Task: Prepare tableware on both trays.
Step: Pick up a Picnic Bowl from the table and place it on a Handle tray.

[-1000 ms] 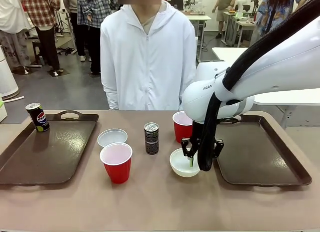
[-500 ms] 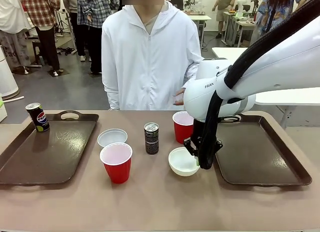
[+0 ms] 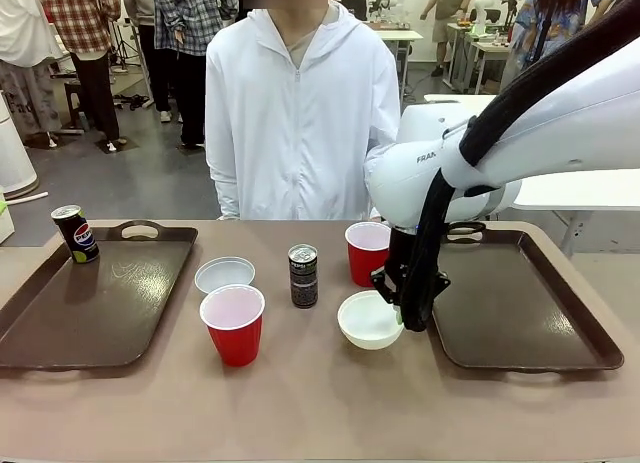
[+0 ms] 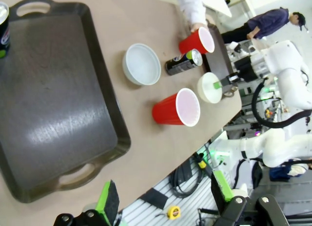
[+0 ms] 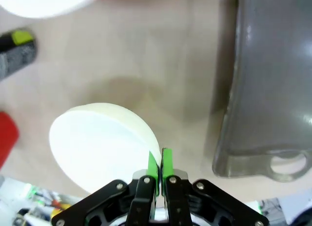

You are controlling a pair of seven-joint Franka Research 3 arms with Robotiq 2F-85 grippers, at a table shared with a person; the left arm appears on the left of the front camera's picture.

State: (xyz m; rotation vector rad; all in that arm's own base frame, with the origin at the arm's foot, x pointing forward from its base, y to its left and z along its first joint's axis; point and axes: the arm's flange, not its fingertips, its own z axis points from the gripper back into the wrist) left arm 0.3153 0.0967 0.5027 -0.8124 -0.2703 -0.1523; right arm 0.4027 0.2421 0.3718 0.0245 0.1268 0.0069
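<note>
- The right gripper (image 5: 160, 162) is closed on the rim of a white bowl (image 5: 102, 143), its green pads pinching the thin wall at the side nearest the right tray (image 5: 263, 89).
- That bowl sits just beside the tray's left rim. It looks tipped and slightly off the table (image 3: 300, 403), though from the front I cannot be sure it has left the surface.
- The left gripper (image 4: 165, 196) hangs well above its end of the table with its jaws wide apart and nothing between them.
- Done so far, by my reading: only the Pepsi can (image 3: 75, 233) is placed, standing at the far corner of the left tray (image 3: 95, 303). The right tray holds nothing.
- Left to do: the gripped bowl needs to go onto a tray. The second bowl (image 3: 224, 274), the near red cup (image 3: 233, 324), the dark can (image 3: 303, 275) and the far red cup (image 3: 366, 251) all stand on the bare table between the trays.
- In the way: the right tray's raised rim has to be cleared by the bowl. The far red cup stands close behind the gripper.
- A person (image 3: 300, 113) stands at the far side, one hand (image 4: 197, 27) resting near that far cup, so a reach there could meet it.
</note>
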